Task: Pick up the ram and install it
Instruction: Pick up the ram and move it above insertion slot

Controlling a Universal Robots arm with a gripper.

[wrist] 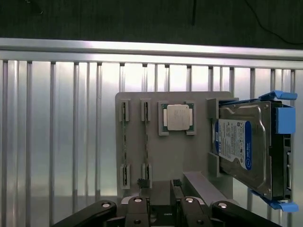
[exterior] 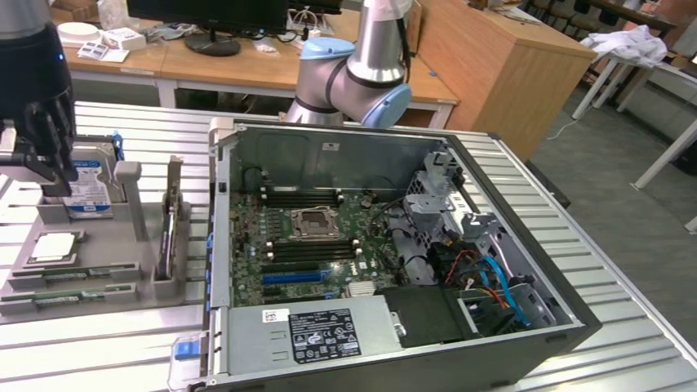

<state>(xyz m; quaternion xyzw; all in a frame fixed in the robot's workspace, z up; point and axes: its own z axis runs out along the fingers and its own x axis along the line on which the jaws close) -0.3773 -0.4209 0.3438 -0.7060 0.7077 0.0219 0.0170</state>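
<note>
Jaws apart, the gripper [wrist: 161, 191] hangs over the grey holder [wrist: 163, 158] where the ram [wrist: 146, 142] stands on edge beside its twin, long axis square to the closing line, slightly off-centre.

Ribbed metal tabletop [exterior: 109, 355], wooden desk [exterior: 218, 69] behind, grey floor [exterior: 610, 163], white table leg [exterior: 667, 154] at the exterior view's right.

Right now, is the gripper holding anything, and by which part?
Nothing held. The gripper hangs open over the tray, both ram sticks in their slots.
</note>
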